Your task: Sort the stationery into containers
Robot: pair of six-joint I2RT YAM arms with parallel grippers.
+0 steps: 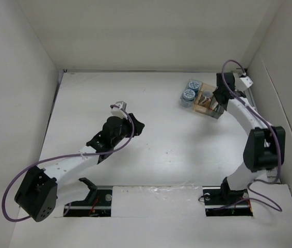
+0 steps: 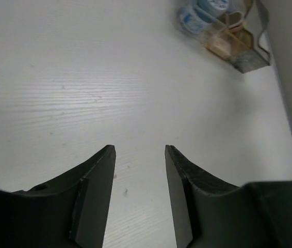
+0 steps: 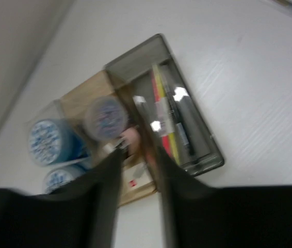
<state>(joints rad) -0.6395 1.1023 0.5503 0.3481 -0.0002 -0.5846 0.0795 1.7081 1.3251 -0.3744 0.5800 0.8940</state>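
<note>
White tabletop (image 1: 177, 150), walled on three sides. Right gripper (image 3: 135, 151) hangs directly over the container cluster (image 3: 84, 95), jaws partway apart, nothing clamped; the view is blurred. Pinkish block (image 3: 130, 137) sits in the wooden compartment just beneath the gap. Pens (image 3: 162, 111) lie in the smoky box to the right of the fingers, blue cylinders (image 3: 48, 142) to the left. Left gripper (image 2: 140, 150) half open, empty, well apart from the cluster.

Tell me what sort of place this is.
Likely an enclosed robot test bench: plain white walls box in a white table, a left arm and right arm are bolted at its edge, and small boxes sit far right.
</note>
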